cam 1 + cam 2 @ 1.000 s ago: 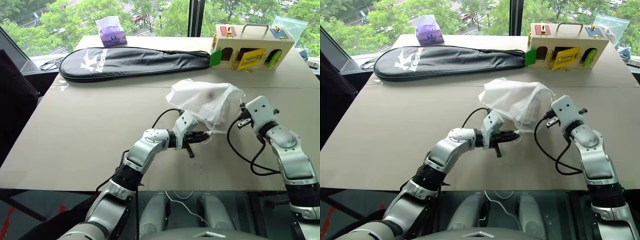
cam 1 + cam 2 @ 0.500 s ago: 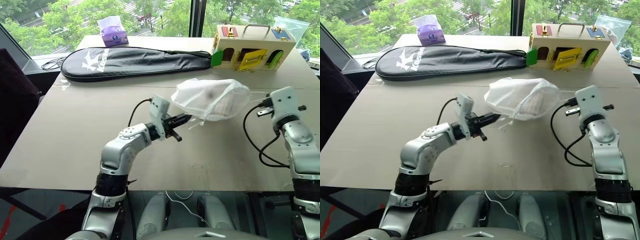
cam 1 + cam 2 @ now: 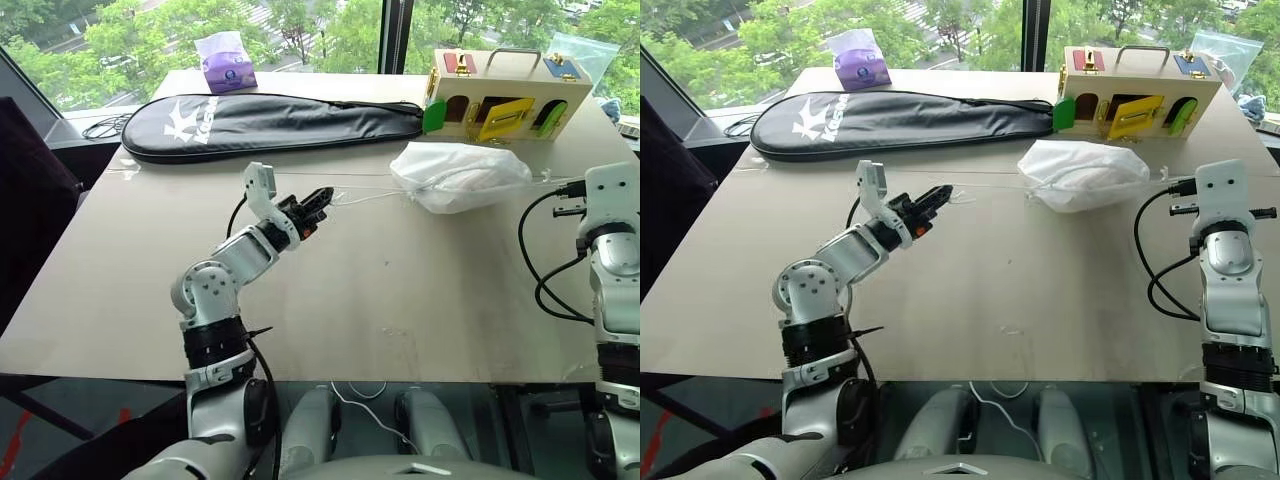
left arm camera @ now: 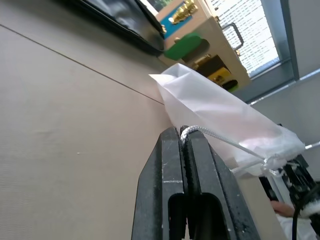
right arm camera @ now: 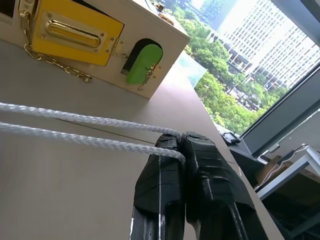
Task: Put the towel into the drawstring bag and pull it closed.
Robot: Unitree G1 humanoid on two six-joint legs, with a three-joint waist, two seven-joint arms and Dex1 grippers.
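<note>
We see a wide tan bench with the white drawstring bag lying bunched near its far right, below a wooden latch box. Our left hand and right hand each pinch a thin white cord stretched from the bag's ends.

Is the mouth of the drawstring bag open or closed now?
Closed, apparently: the bag is bunched into a bundle, its cords pulled taut to both sides.

a high-floor office or lab is showing: a beige desk sitting against big windows overlooking treetops and towers.
</note>
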